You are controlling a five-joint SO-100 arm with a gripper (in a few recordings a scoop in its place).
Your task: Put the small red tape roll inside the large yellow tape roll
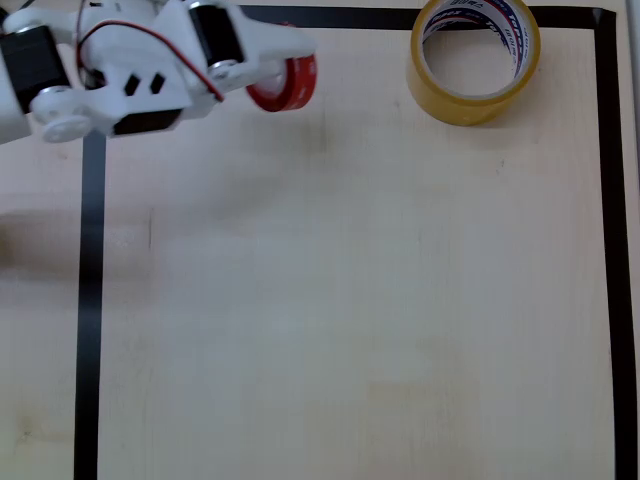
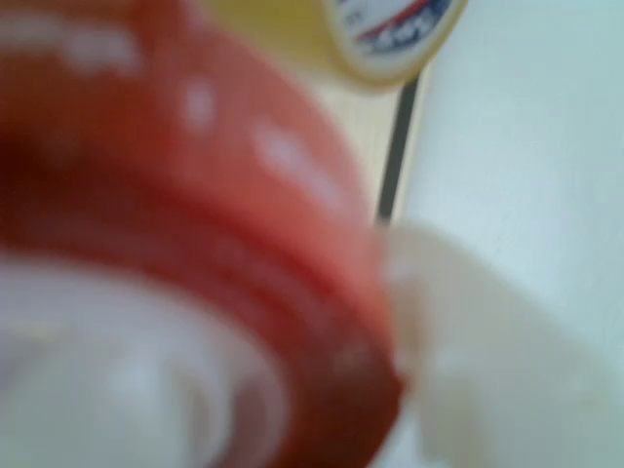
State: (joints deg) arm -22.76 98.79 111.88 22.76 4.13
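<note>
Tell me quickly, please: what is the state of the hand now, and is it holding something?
Hand: closed on the small red tape roll, to the left of the large yellow tape roll in the overhead view.

pale wood-grain table (image 1: 350, 300), black tape border (image 1: 90, 300) framing it; soft, even light

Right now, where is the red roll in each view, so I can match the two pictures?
Overhead view: red roll near the top edge, left of centre, partly under the white pincer, which appears to grip it.
Wrist view: red roll blurred and very close, covering the left and centre.
Shared landmark: yellow roll, top right overhead; in the wrist view it peeks in at top centre, beside the black border tape.
</note>
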